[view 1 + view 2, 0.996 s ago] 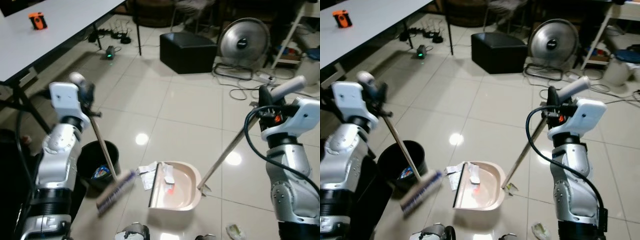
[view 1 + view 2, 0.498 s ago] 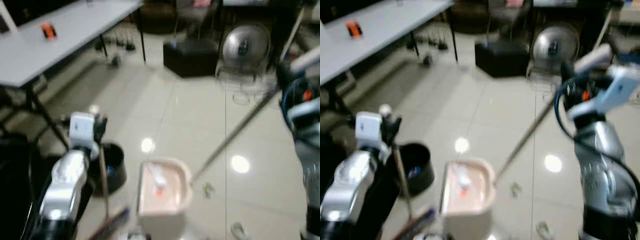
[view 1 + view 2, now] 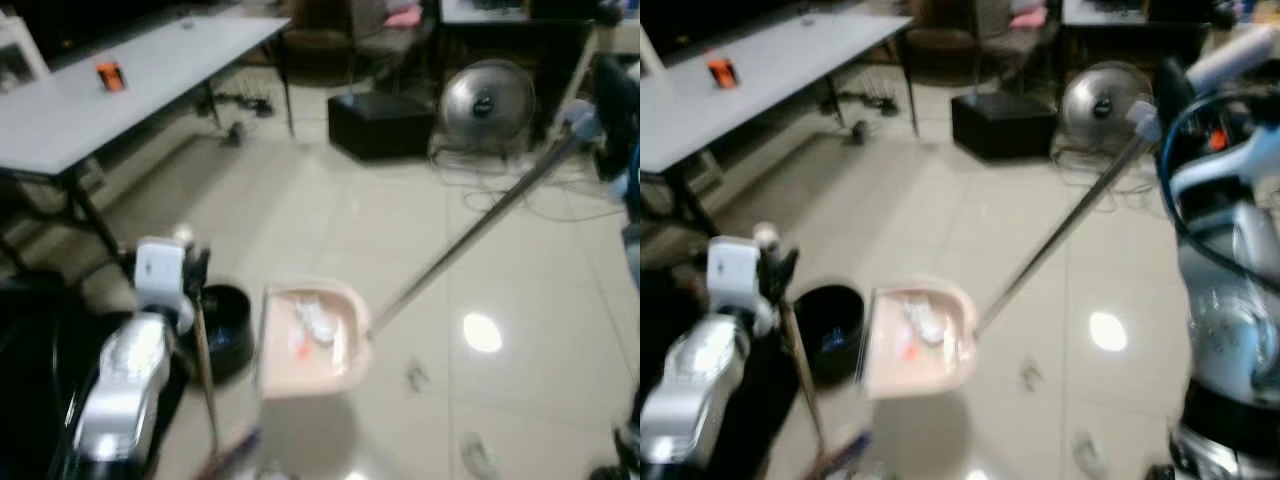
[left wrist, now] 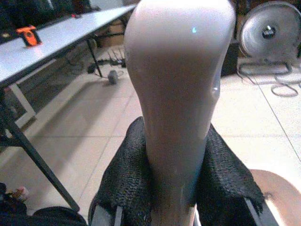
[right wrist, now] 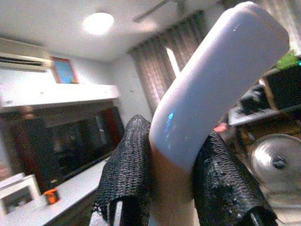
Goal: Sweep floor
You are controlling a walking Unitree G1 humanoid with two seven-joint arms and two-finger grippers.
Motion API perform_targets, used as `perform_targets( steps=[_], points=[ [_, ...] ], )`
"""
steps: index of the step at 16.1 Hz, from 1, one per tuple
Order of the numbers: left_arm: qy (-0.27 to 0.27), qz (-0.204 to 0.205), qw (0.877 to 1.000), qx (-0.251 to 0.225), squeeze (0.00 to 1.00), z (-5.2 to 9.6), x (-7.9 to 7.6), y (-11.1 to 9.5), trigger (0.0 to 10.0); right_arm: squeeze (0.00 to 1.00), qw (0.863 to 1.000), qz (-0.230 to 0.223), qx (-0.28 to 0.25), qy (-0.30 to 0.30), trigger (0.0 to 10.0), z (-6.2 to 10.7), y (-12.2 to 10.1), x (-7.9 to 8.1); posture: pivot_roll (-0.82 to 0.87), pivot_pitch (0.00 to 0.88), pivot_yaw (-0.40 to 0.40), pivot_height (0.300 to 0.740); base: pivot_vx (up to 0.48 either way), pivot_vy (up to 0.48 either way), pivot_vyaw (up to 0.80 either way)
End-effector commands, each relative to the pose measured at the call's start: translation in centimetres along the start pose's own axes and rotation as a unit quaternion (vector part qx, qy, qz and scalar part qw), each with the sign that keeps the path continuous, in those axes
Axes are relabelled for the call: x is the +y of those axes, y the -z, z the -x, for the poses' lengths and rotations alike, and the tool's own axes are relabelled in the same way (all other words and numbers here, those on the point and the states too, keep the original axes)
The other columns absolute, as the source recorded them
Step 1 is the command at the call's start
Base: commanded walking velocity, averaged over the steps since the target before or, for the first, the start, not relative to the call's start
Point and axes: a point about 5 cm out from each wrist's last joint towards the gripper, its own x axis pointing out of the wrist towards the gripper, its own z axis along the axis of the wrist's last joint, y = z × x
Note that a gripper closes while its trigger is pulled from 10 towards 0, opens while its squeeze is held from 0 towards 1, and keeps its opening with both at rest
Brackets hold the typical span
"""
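Right gripper (image 5: 171,188) clenched on dustpan handle (image 5: 207,99), pan (image 3: 308,338) far below; left gripper (image 4: 176,183) grasping broom handle (image 4: 178,94).

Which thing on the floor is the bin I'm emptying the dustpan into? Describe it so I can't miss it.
Start at the long white table on the robot's left. On the floor near its dark legs stands the bin: small, round, black and open-topped, right beside the pink dustpan, unlike the boxy black stool farther off.

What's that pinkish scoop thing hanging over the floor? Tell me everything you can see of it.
It is a dustpan, pale pink and plastic-looking, with a shallow tray and raised rim. White scraps and a small red bit lie inside. A long grey pole runs from its back edge up to the right gripper, which grips the pale handle top. It sits beside a black bin.
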Motion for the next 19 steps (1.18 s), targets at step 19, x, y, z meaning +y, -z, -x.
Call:
perform_targets(
  steps=[19],
  points=[
    [-0.007,-0.015,0.998,-0.069,0.0,0.1,-0.8,-2.7,10.0,0.0,0.999,-0.017,-0.035,0.011,10.0,-3.0,-1.2,2.6,0.03,0.0,0.048,0.74,0.184,0.0,0.36]
  ],
)
